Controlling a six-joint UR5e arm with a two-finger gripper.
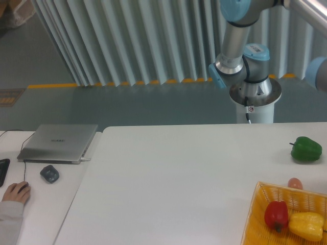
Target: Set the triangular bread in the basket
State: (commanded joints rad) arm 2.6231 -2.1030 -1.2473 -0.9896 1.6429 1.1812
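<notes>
The yellow-orange woven basket (260, 214) sits at the table's front right corner, cut off by the frame edge. It holds a red pepper (276, 215) and a yellow pepper (306, 225). No triangular bread shows in the view. The arm's base, upper arm, elbow and part of its forearm and wrist show behind the table at the upper right. The gripper is out of view.
A green pepper (306, 149) lies on the white table at the right. A small reddish round thing (295, 183) sits just behind the basket. On the left desk are a closed laptop (59, 142), a dark mouse-like object (49, 174) and a person's hand (15, 193).
</notes>
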